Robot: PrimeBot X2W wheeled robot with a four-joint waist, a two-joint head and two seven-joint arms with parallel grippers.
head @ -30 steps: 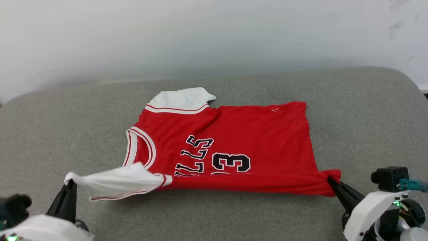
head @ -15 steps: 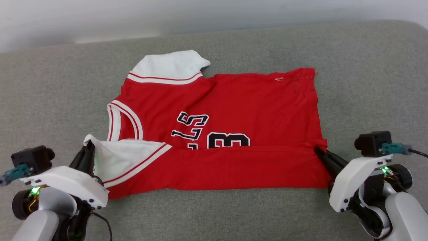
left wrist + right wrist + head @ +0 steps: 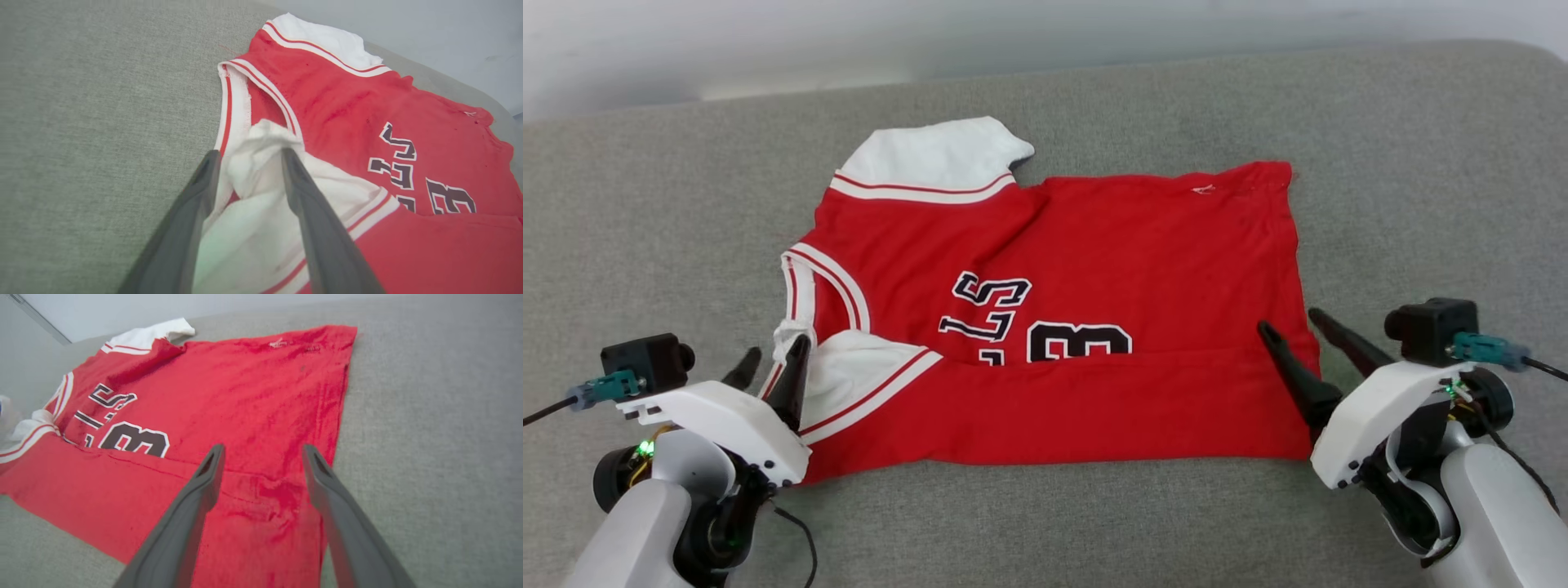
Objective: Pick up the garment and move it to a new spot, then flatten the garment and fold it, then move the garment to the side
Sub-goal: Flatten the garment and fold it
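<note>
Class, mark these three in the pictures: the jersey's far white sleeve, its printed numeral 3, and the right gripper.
Jersey's far white sleeve [image 3: 931, 151], head view, middle of the white cloth.
Printed numeral 3 [image 3: 1081, 339], head view, centre of the black digit.
Right gripper [image 3: 1288, 318], head view, midway between its open fingertips.

Black white-edged "LS" and "3" on the garment [image 3: 1143, 245] (sideways, partly under a fold).

Bare grey upholstery [image 3: 645, 204] lies free all around the garment [image 3: 1111, 237]: broad on my left and right, a narrower strip along the near edge between my arms. The pale wall [image 3: 768, 41] bounds the far side. A bunched white sleeve [image 3: 261, 192] stands between the spread fingers of my left gripper [image 3: 249, 152].
</note>
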